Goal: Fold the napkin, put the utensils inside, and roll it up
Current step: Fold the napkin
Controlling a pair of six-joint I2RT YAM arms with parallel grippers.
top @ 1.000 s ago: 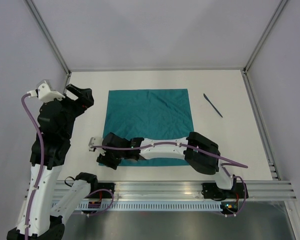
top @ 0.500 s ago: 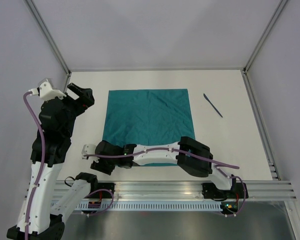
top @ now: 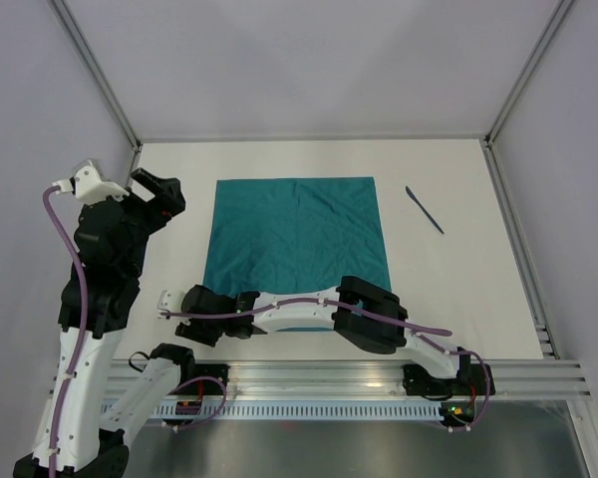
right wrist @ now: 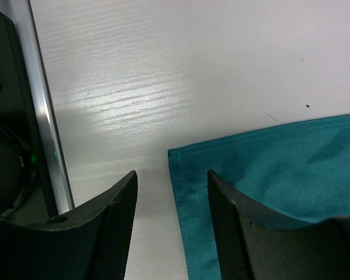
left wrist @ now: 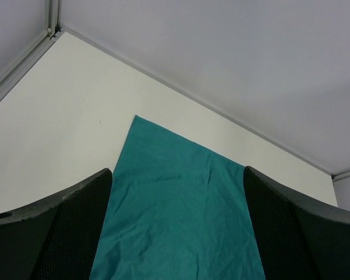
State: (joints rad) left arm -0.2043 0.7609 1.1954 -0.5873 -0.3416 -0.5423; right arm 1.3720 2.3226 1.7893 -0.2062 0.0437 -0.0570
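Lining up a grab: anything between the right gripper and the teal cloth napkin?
Nothing visible: the right gripper's open fingers frame the teal fabric napkin's near-left corner on the white table.

No legible text, label, brand, number or sign in any view: top external, left wrist, right wrist.
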